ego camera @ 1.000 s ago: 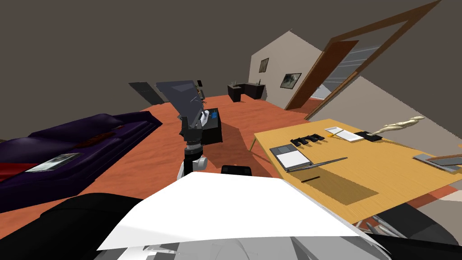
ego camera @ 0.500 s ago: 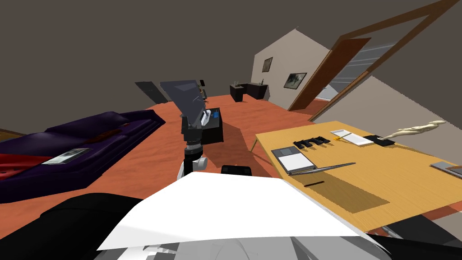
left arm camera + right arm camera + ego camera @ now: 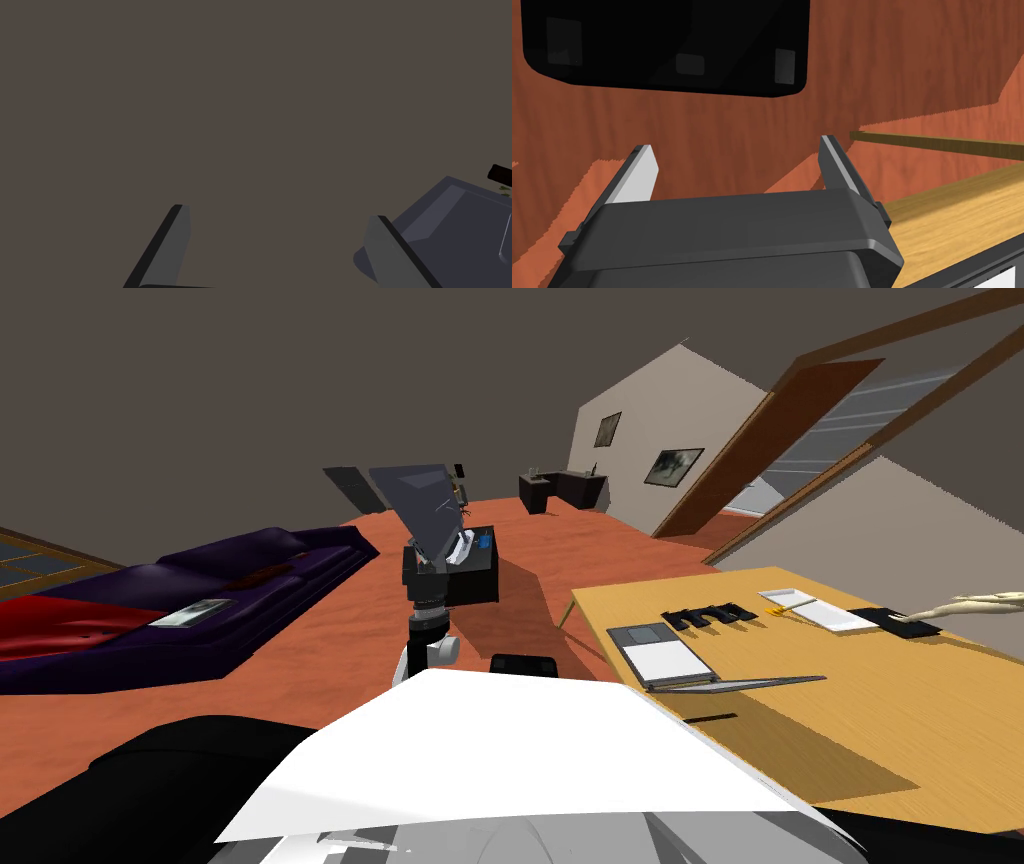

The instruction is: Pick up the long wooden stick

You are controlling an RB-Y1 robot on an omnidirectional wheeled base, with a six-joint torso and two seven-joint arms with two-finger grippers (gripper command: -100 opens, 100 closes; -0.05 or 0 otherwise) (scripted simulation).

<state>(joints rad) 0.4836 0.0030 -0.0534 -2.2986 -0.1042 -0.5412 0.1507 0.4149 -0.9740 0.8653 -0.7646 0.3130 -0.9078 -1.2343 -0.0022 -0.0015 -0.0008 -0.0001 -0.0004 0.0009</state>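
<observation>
Swinging round has brought the table (image 3: 900,728) closer, yet your pickup is all ahead: the dark stick (image 3: 712,719) lies untouched, left gripper (image 3: 277,212) and right gripper (image 3: 735,142) wide open, empty.

Laptop (image 3: 665,660) just behind stick (image 3: 712,719), bare tabletop (image 3: 900,728) beside

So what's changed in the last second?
Only my own view: I have turned left, so the yellow wooden table and the thin dark stick on it sit further right and lower in the head view. Nothing taken or released; left gripper and right gripper are open, the stick untouched.
</observation>
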